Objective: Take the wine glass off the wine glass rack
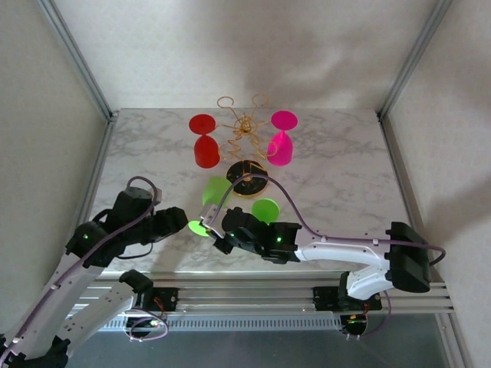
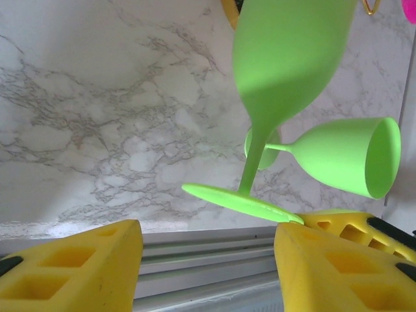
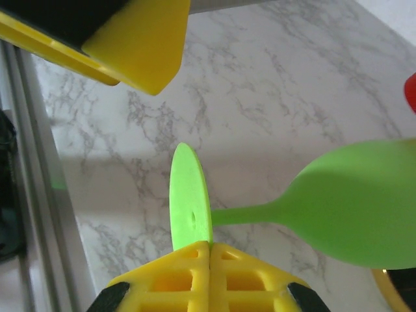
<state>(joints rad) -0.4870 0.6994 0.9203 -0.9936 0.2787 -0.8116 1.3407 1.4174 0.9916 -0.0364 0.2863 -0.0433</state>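
Note:
The gold wire wine glass rack (image 1: 244, 126) stands on its round black-and-gold base (image 1: 247, 178) at the back middle of the table. A red glass (image 1: 204, 142) and a pink glass (image 1: 281, 139) hang from it upside down. A green wine glass (image 1: 215, 190) is off the rack and tilted above the table, with my right gripper (image 3: 210, 244) shut on the rim of its round foot (image 3: 188, 195). Its bowl (image 3: 357, 201) points toward the rack. My left gripper (image 2: 208, 260) is open just left of that foot (image 2: 240, 203), its fingers apart from it.
A second green glass (image 1: 265, 209) stands upright on the marble table (image 1: 337, 176), right of the held one and in front of the rack base. White walls close in the sides and back. A metal rail (image 2: 208, 257) runs along the near edge.

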